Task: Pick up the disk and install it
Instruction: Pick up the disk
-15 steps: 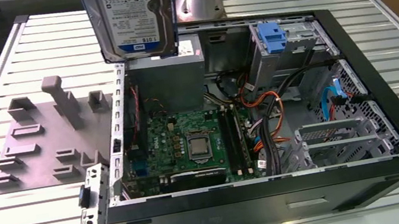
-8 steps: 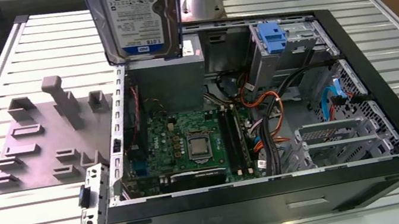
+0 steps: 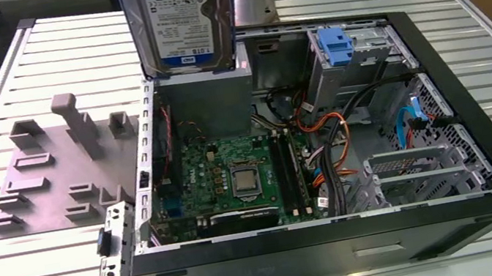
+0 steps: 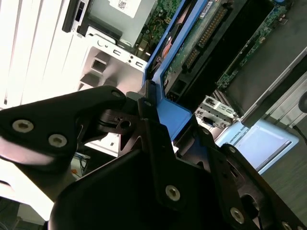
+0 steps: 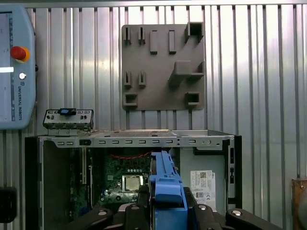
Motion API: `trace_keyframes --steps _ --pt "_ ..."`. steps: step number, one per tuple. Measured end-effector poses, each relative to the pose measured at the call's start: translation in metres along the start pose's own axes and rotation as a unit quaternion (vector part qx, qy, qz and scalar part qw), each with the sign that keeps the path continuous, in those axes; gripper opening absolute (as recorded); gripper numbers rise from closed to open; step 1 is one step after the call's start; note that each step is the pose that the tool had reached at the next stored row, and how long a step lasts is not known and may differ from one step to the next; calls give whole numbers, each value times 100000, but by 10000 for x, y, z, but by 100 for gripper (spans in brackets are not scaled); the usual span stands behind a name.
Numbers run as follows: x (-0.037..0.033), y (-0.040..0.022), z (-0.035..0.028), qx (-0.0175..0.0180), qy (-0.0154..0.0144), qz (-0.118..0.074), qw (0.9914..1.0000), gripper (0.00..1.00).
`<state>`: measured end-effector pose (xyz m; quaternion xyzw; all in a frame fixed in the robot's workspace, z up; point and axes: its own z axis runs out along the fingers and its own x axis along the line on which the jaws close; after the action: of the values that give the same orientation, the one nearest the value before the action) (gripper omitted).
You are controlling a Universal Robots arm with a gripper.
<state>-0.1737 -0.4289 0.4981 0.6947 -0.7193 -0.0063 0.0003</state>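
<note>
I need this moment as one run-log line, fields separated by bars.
pincer: shut on disk | disk: held upright, in air over open computer case | install: not yet done

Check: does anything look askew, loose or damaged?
Nothing spilled or damaged. The disk hangs upright over the open case, clamped in the jaws. One oddity: a small metal bracket sits outside the case's corner, at the exterior view's left, possibly detached.

Disk [image 3: 180,24]: white-and-blue printed label [image 3: 184,10] on the face; small print not legible
Power supply [image 5: 206,158]: white sticker [image 5: 203,185] with fine print and marks; not legible
Teach pendant [image 5: 17,67]: one vertical line of lettering near the edge
</note>
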Motion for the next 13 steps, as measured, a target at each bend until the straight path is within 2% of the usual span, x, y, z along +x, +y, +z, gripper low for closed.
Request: trace_keyframes --steps 13 --pt "69 -13 3 3 5 11 100000 37"
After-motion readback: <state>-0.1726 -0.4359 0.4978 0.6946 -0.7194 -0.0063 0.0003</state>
